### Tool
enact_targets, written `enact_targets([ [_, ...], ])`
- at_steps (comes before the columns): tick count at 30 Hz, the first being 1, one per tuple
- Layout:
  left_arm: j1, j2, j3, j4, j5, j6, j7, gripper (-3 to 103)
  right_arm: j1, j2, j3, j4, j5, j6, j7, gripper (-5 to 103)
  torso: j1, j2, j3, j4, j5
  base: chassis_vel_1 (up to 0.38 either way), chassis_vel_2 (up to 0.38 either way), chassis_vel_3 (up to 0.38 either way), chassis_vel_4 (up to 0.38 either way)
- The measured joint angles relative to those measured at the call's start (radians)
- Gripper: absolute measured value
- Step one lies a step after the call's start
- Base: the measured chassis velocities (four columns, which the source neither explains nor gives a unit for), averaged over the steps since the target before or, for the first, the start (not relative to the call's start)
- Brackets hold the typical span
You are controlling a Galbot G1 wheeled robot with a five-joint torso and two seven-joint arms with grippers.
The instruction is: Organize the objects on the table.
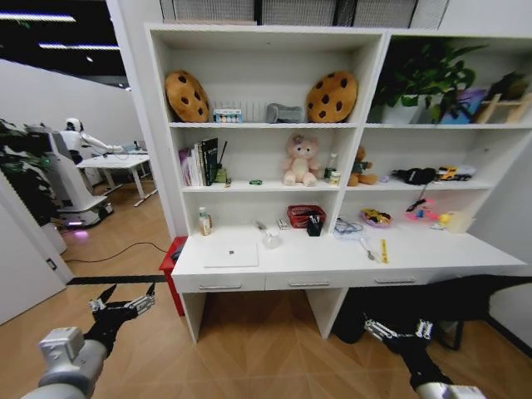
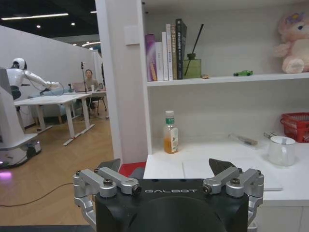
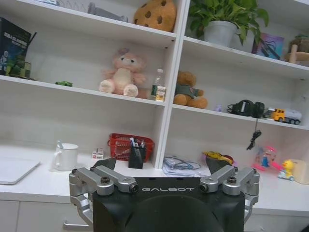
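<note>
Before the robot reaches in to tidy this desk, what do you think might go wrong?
The white mug stands right beside the laptop, so a reach for either may tip it. The green toy car sits at a shelf edge and could get nudged off. Both the left gripper and the right gripper are held above table height, open, before the table.

I see the long white table [image 1: 332,258] against the shelving, its three drawers shut. A slim silver laptop [image 1: 230,255] lies closed and flat near the table's left end. The tiny green toy car [image 1: 255,182] sits on the shelf above, right of the books. Thin pens stand upright in a black holder [image 1: 314,224] just beside the red basket.
</note>
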Motion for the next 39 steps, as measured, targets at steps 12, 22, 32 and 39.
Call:
enact_targets([
  [12,0.0,0.0,0.0,0.0,0.0,0.0,0.001,100,0.001,0.0,0.0,0.0,0.0,0.0,0.0,100,0.002,-0.001,0.0,0.0003,-0.0006,-0.038,0.011,0.042,-0.017],
  [22,0.0,0.0,0.0,0.0,0.0,0.0,0.0,100,0.0,0.0,0.0,0.0,0.0,0.0,0.0,100,0.001,-0.001,0.0,0.0004,-0.0006,0.0,0.0,0.0,0.0],
  [32,0.0,0.0,0.0,0.0,0.0,0.0,0.0,100,0.0,0.0,0.0,0.0,0.0,0.0,0.0,100,0.001,-0.001,0.0,0.0004,-0.0005,0.0,0.0,0.0,0.0],
  [39,0.0,0.0,0.0,0.0,0.0,0.0,0.0,100,0.0,0.0,0.0,0.0,0.0,0.0,0.0,100,0.001,-0.001,0.0,0.0004,-0.0005,0.0,0.0,0.0,0.0],
])
